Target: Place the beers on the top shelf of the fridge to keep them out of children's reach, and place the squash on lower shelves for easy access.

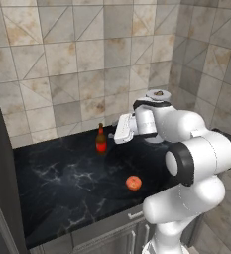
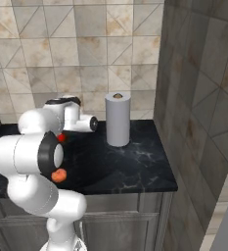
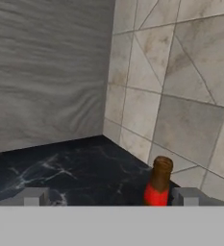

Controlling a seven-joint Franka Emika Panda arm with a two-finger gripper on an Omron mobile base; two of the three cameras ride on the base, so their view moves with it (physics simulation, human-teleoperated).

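Presently the end effector [image 3: 111, 197] stands wide open and empty, levelled at the dark brown beer bottle [image 1: 101, 139] upright on the desk [image 1: 62, 183] near the tiled wall, probably lining up a side grasp. Squash [image 1: 133, 182] sits apart, nearer the front edge.
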